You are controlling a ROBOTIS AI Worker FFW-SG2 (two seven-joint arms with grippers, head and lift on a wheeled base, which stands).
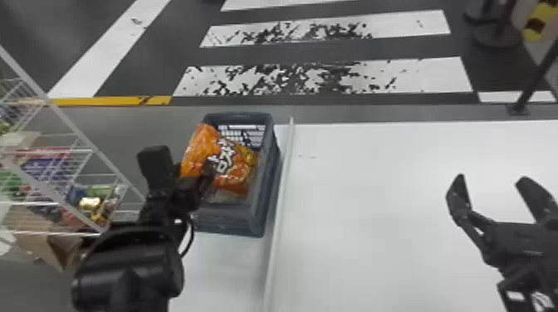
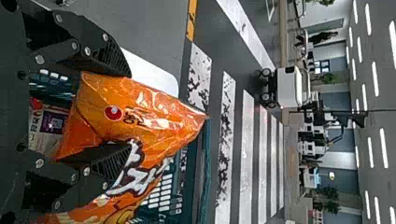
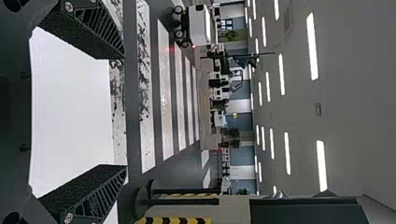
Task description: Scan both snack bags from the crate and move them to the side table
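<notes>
Snack bag (image 1: 238, 174) grasped by left hand (image 1: 183, 159); left wrist view reveals its red dot (image 2: 113, 112); right hand (image 1: 493, 178) spread.

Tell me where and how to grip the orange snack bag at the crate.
I'd pinch the raised left part of the orange snack bag across its thickness, with the left tool coming from the robot's side. That part leans out over the left rim of the crate, while the rest sits down inside.
</notes>
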